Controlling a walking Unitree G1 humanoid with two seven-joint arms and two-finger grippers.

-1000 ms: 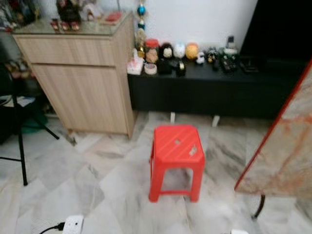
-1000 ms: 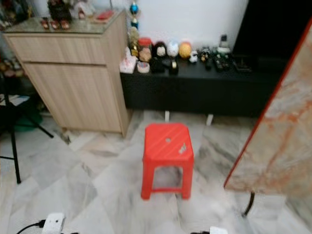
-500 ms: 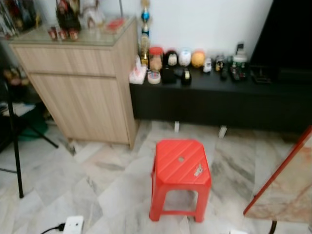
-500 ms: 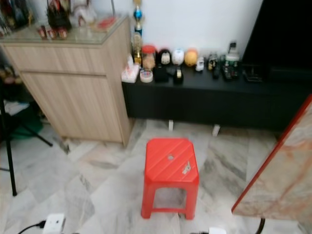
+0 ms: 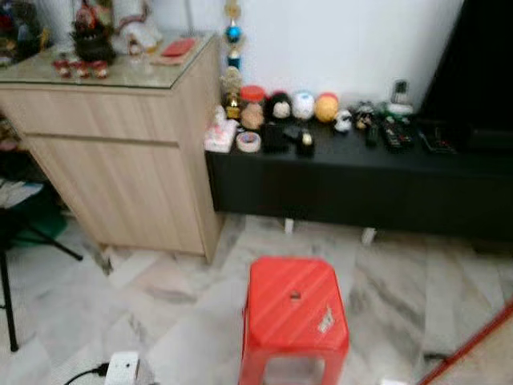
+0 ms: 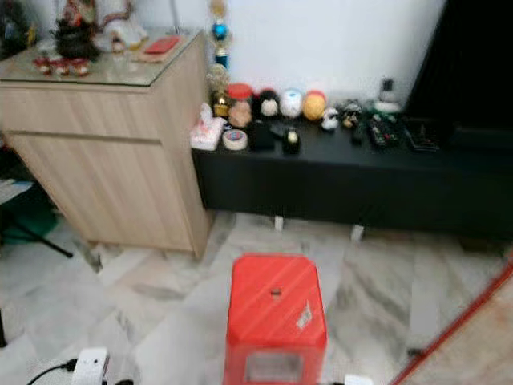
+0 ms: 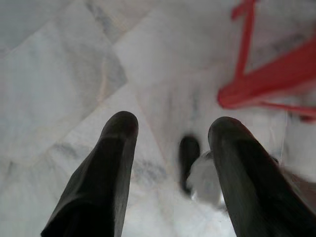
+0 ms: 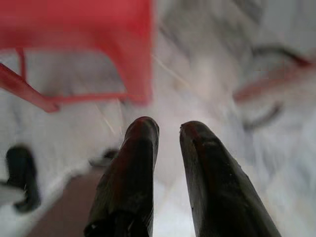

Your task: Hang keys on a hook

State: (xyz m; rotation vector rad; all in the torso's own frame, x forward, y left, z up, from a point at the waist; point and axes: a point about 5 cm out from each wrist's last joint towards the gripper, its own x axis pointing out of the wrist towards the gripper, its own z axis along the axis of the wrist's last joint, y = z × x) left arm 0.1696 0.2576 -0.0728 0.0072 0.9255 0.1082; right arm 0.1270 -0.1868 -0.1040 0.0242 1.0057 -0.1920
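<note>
In the left wrist view my left gripper (image 7: 173, 128) hangs open above the marble floor, with nothing between its fingers (image 7: 116, 148). A red plastic stool (image 7: 266, 84) stands just beyond it. My right gripper (image 8: 169, 128) also hangs over the floor, its two fingers (image 8: 140, 143) drawn close together with only a slim gap and nothing in it. The same red stool (image 8: 79, 24) is ahead of it. Seen from the head, that stool (image 5: 295, 313) stands on the floor directly before me.
A light wooden cabinet (image 5: 120, 160) with trinkets on its glass top stands at the left. Beside it runs a low black bench (image 5: 361, 180) carrying small figurines (image 5: 280, 108) and remotes. A white part of my own left arm shows at the lower left. A red table edge (image 5: 473, 349) crosses the lower right.
The whole picture has shifted as I walk forward: the stool has slid lower and looks larger, the cabinet and bench are nearer, and the marble tabletop at the right has almost left the frame.
</note>
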